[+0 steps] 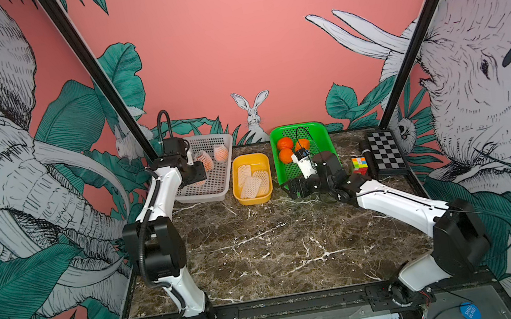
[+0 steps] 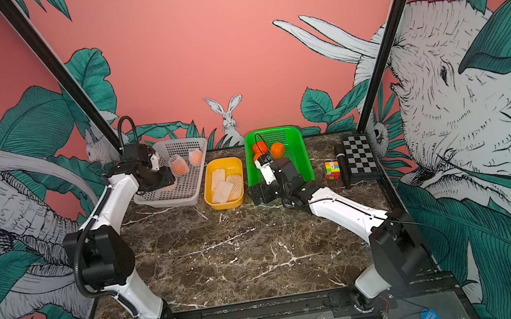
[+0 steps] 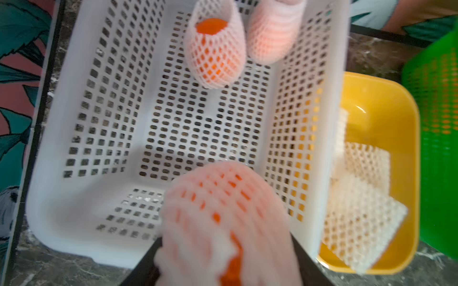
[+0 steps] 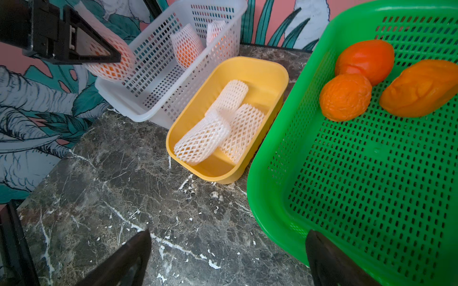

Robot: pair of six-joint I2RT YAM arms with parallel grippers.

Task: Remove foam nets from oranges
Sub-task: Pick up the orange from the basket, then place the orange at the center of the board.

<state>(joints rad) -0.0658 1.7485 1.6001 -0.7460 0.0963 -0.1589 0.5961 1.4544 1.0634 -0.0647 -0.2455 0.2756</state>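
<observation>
Mid-unwrap, seemingly. Gripping a netted orange (image 4: 111, 69) in the left gripper (image 3: 226, 239), just above the rim of the white basket (image 3: 74, 198) (two more wrapped inside). Right gripper (image 4: 228, 234) agape, empty, well apart from that basket. Next, probably: bring together, pinch the foam net (image 3: 260, 205), pull.

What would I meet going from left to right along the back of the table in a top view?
White perforated basket → yellow tub → green basket → puzzle cube → checkerboard.
</observation>
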